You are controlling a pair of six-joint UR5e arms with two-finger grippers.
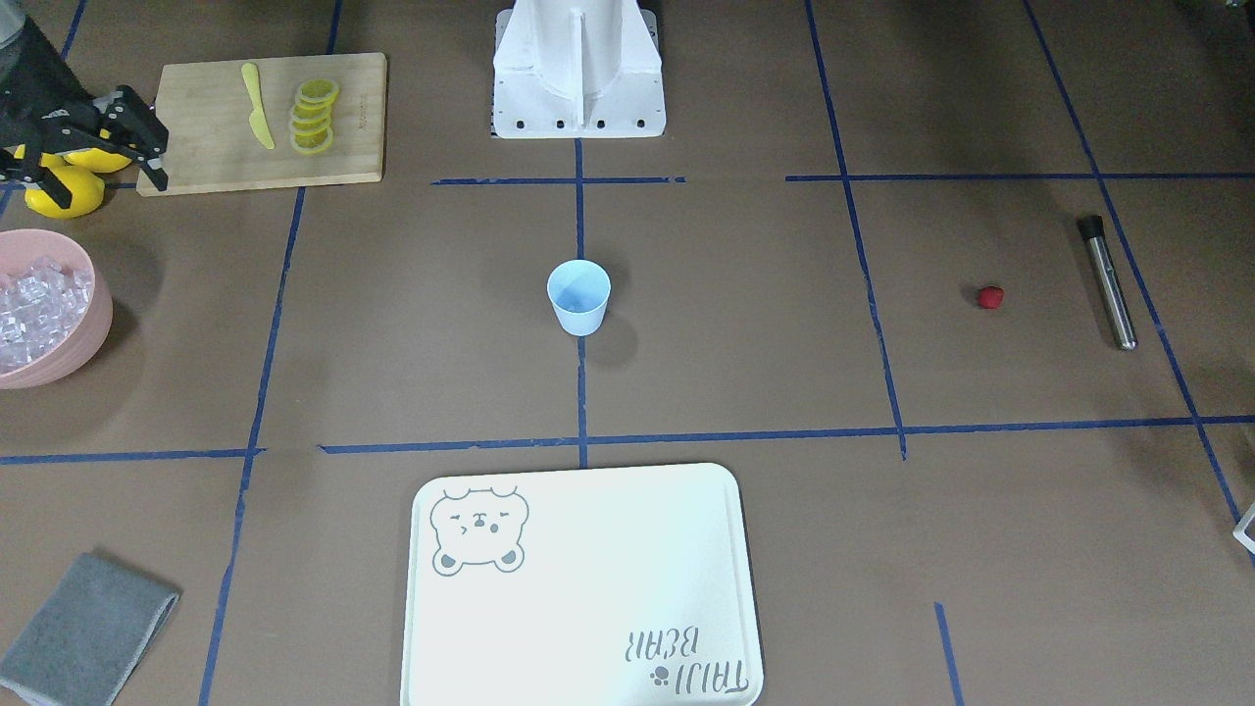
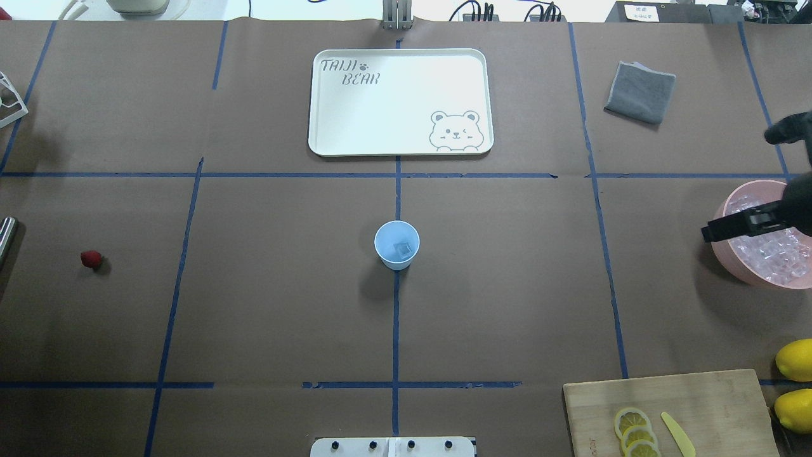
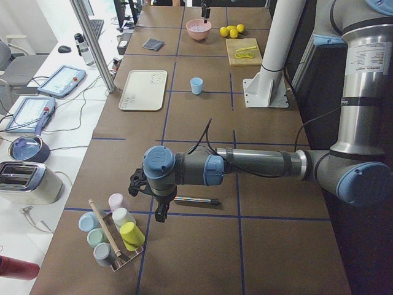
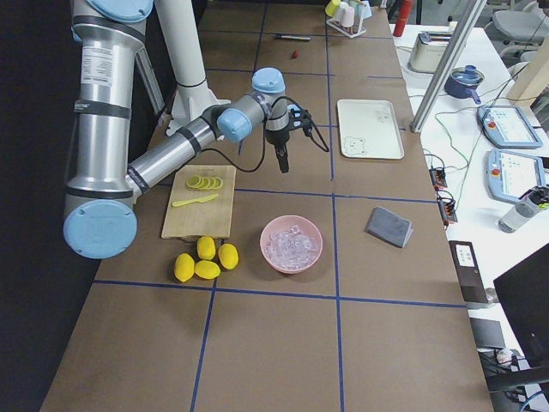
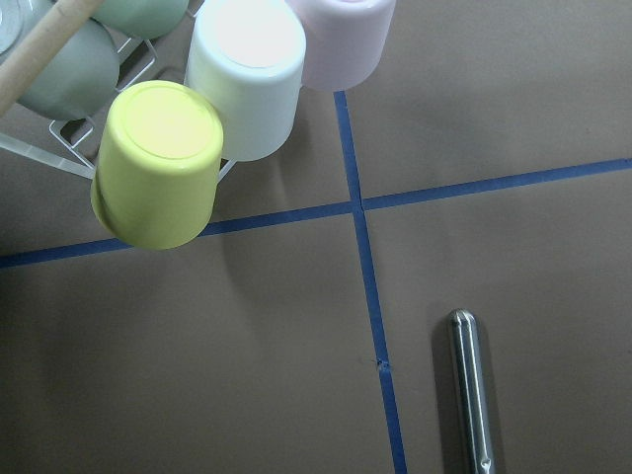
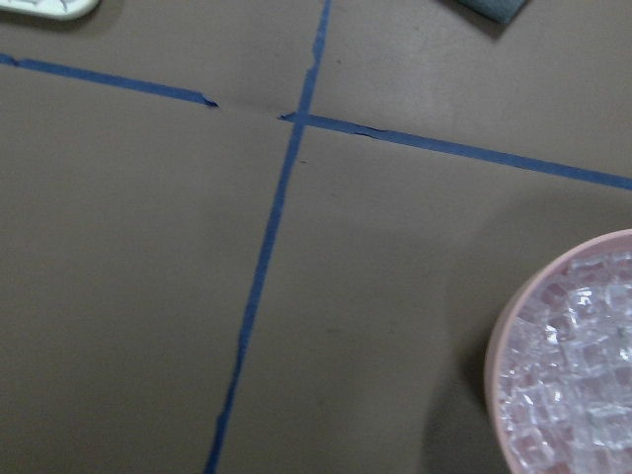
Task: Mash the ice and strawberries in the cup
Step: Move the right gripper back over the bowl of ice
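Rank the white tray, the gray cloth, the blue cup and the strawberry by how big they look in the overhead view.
Largest to smallest:
1. white tray
2. gray cloth
3. blue cup
4. strawberry
No two look close in size.

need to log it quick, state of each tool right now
left tool: open, holding nothing
right tool: open, holding nothing

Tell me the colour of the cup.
The cup is light blue, clearest in the front-facing view.
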